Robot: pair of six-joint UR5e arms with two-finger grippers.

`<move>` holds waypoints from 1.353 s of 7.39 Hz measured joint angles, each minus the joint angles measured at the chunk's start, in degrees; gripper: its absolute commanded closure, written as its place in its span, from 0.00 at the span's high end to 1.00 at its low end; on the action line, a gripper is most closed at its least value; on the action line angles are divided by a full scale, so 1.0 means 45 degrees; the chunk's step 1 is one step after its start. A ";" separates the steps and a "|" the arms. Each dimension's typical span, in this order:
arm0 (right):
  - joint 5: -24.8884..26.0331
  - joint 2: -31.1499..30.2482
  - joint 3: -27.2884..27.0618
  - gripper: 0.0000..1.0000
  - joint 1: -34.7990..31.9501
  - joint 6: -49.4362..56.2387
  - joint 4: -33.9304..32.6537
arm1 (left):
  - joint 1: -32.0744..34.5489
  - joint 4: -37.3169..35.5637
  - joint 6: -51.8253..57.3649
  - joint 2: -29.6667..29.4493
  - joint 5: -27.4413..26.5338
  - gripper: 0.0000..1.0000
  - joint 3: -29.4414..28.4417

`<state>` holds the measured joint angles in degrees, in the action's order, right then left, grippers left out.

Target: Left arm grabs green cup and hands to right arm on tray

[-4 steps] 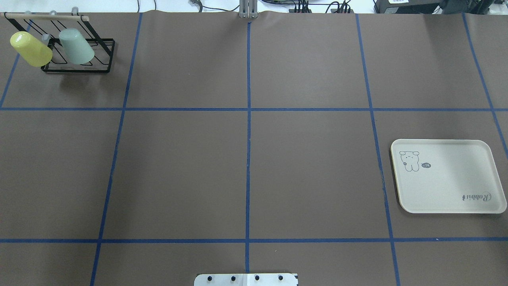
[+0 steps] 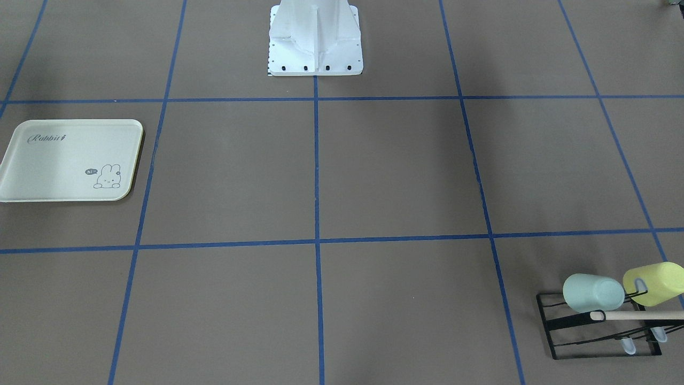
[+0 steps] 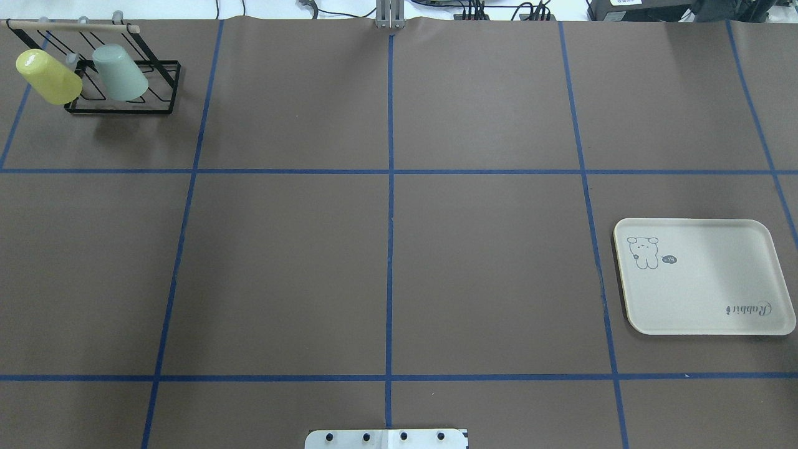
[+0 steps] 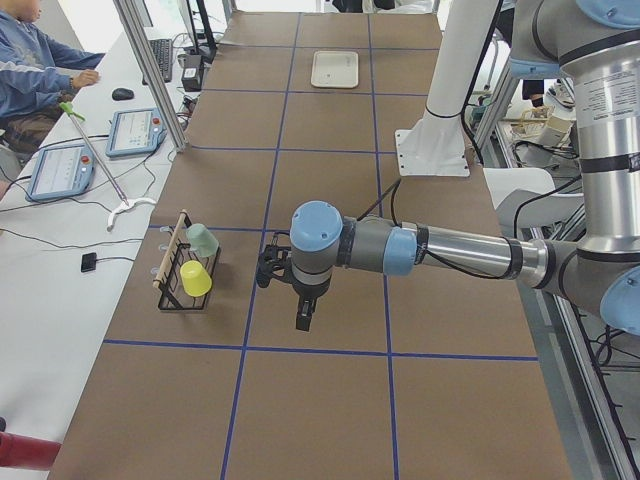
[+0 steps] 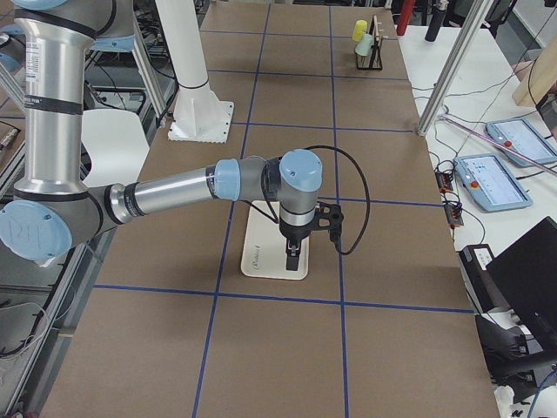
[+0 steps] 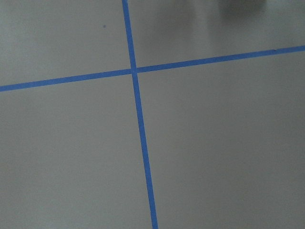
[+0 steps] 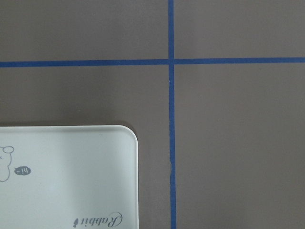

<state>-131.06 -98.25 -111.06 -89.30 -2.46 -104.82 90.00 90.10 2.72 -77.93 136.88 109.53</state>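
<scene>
The pale mint-green cup (image 3: 120,73) hangs tilted on a black wire rack (image 3: 124,107) at the far left corner; it also shows in the front view (image 2: 593,292) and the left side view (image 4: 203,240). The cream tray (image 3: 704,293) lies flat and bare at the right, also in the front view (image 2: 53,160) and the right wrist view (image 7: 71,157). The left gripper (image 4: 303,318) points down over bare table, well short of the rack. The right gripper (image 5: 293,259) hangs over the tray's edge (image 5: 261,254). I cannot tell whether either gripper is open or shut.
A yellow-green cup (image 3: 48,77) hangs on the same rack beside the green cup. A wooden rod (image 3: 72,27) tops the rack. The robot's white base plate (image 3: 386,439) sits at the near table edge. Blue tape lines (image 3: 390,218) grid the brown table.
</scene>
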 measured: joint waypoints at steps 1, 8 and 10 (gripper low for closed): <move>0.0074 -0.0094 0.0209 1.00 0.0009 0.0014 0.0073 | 0.0000 0.0034 0.0008 0.0025 0.0004 1.00 -0.0028; 0.0240 -0.0759 0.1817 1.00 0.0019 -0.0039 0.3068 | -0.0020 0.0065 -0.0002 0.0034 -0.0016 1.00 0.0123; 0.0238 -0.0749 0.1811 1.00 0.0019 -0.0055 0.3123 | -0.0020 0.0059 0.0022 0.0032 -0.0026 1.00 0.0132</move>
<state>-129.99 -101.62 -102.91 -89.21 -2.71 -90.76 89.91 90.36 2.81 -77.78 136.77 110.12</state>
